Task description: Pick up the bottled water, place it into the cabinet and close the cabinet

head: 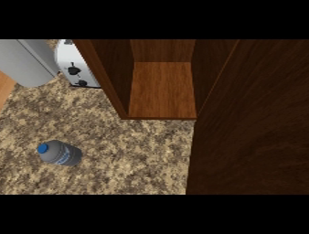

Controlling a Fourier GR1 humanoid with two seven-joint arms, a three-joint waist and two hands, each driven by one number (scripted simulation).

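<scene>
No hand shows, so grip unknown; the clear blue-capped water bottle (59, 153) stands left of the open wooden cabinet (162, 89) — approach from above.

One bottled water (59, 153) with a blue cap stands on one speckled stone counter (130, 151). One wooden cabinet (162, 87) stands open, with one door (262, 123) swung out. One white toaster (75, 71) sits behind, beside one grey object (18, 59).

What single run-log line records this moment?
clear plastic blue-capped water bottle: on speckled granite counter | brown wooden cabinet: open, nothing visible inside | hands: not in view
</scene>
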